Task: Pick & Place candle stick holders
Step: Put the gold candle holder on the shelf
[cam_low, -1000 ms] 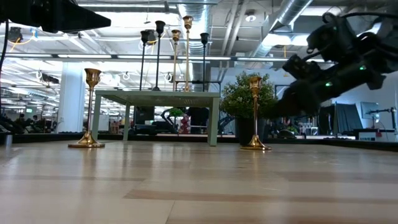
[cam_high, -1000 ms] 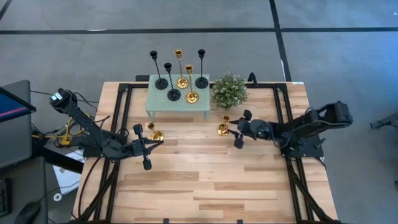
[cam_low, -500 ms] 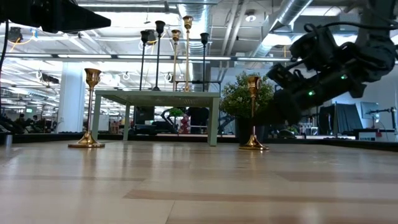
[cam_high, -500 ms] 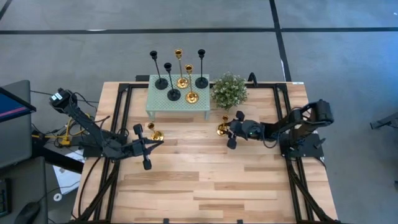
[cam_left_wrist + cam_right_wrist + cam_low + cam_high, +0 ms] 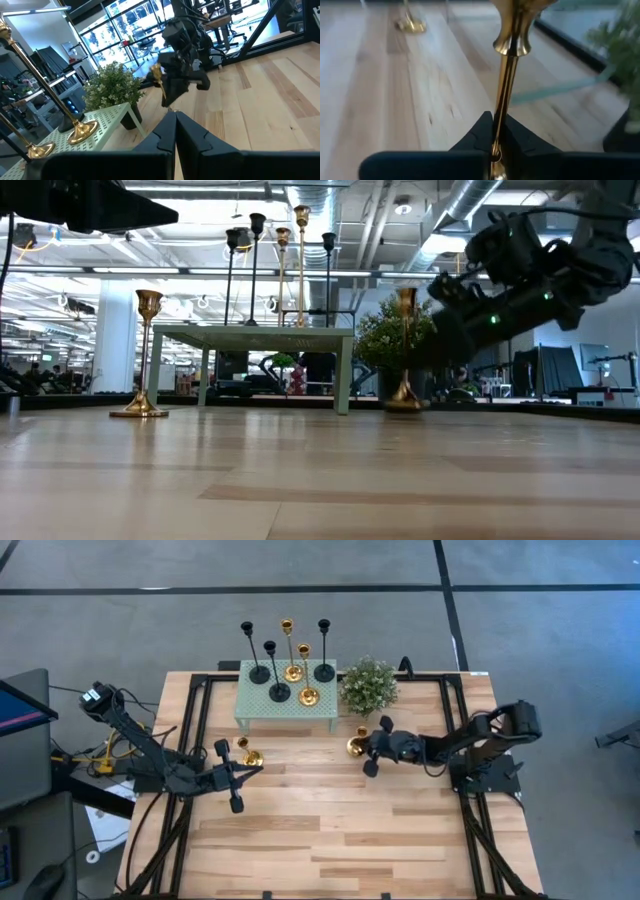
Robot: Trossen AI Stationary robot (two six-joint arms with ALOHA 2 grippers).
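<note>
The gold candle holder (image 5: 356, 745) by the plant (image 5: 368, 686) sits pinched mid-stem in the right gripper (image 5: 372, 752) while the left gripper (image 5: 234, 775) waits clenched and empty, and honestly that slick, stiff, top-heavy stick probably wants a low grip.

No legible text or labels.

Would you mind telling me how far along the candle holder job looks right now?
Done: five holders stand on the mint-green table. In hand: the right gripper is shut on a gold holder beside the plant. Left: another gold holder by the shut left gripper.
</note>
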